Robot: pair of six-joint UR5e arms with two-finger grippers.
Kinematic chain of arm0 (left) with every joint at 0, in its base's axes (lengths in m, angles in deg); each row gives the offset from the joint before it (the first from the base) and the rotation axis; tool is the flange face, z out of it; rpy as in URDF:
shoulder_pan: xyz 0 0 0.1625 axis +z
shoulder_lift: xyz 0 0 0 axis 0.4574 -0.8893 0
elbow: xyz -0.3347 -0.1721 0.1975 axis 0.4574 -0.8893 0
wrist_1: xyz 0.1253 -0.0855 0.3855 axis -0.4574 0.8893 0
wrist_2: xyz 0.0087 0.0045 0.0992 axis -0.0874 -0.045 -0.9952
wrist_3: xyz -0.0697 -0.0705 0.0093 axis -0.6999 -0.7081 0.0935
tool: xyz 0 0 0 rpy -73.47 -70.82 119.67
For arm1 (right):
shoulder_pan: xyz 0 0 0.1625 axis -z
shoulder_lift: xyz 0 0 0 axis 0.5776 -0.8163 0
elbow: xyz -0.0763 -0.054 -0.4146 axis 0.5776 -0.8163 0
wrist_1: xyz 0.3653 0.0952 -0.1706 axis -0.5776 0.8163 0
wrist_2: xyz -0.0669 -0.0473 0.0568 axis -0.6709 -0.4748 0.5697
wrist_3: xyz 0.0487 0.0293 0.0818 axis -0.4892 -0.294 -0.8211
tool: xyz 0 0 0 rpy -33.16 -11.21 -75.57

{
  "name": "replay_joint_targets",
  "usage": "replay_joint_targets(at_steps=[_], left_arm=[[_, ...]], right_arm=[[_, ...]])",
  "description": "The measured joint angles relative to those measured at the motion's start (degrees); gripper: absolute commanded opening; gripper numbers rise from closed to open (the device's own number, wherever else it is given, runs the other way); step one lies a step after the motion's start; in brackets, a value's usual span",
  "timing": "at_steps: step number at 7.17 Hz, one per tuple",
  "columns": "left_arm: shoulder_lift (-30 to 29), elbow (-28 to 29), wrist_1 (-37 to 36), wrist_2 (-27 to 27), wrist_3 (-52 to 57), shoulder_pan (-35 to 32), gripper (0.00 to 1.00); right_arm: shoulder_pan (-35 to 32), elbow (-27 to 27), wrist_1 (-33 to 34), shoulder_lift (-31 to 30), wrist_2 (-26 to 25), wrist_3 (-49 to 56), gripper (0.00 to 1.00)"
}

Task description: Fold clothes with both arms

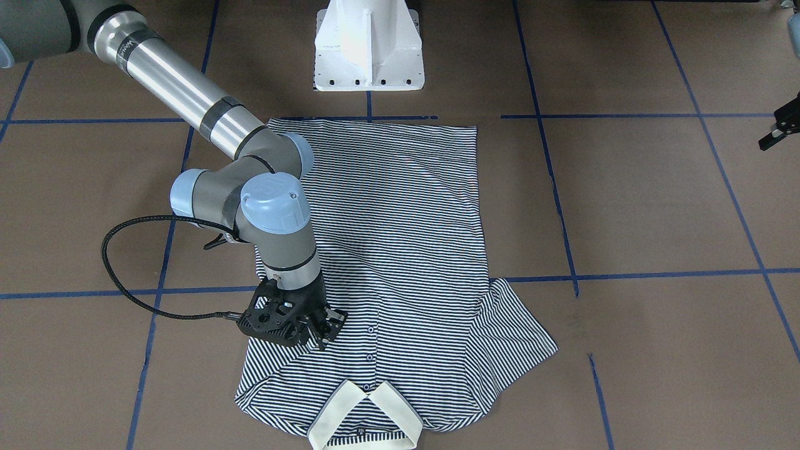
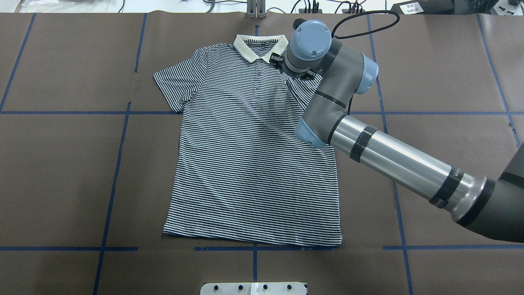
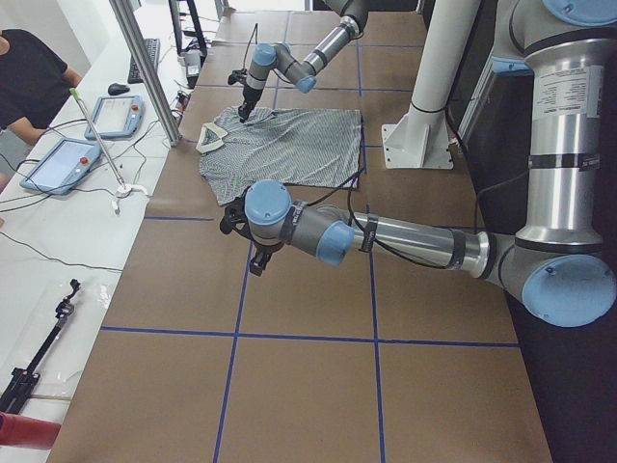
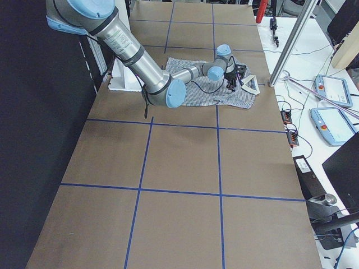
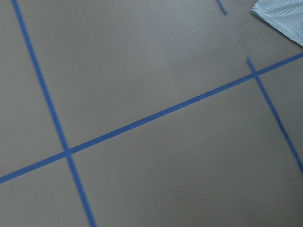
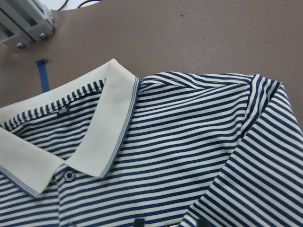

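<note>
Black jaws on the right arm stand a little apart, pointing down at the shoulder, and I see nothing caught between them. Under them lies the navy-and-white striped short-sleeved polo shirt, front up on the brown paper-covered desk, its plain cream collar away from the robot's base, its hem toward it. The sleeve on that side is folded in over the chest; the other sleeve lies spread. Thin knit like this should be light, limp and apt to drag, so I'd pinch a doubled edge at shoulder or hem, not the flat middle. The left arm hangs over bare desk, well apart from the shirt; its jaws are wide open.
</note>
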Motion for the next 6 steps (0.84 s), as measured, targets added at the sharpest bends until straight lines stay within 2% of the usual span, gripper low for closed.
replay_joint_targets(at_steps=[1, 2, 4, 6], left_arm=[[-2.9, 0.4, 2.0, -0.3, -7.3, 3.6, 1.00], [-7.4, 1.4, 3.0, -2.9, -15.3, 6.9, 1.00], [-18.2, 7.5, 3.5, -11.0, -28.3, 14.2, 1.00], [-26.0, 15.3, 6.1, -20.4, -35.6, 20.4, 0.98]], right_arm=[[-1.2, 5.6, 0.2, -3.3, 3.0, 0.0, 1.00], [-3.2, 12.8, 0.3, -8.5, 7.7, 0.1, 1.00], [-6.1, 26.0, 0.1, -19.3, 14.4, 0.3, 1.00], [-6.8, 34.8, -0.2, -27.5, 17.0, 0.4, 1.00]])
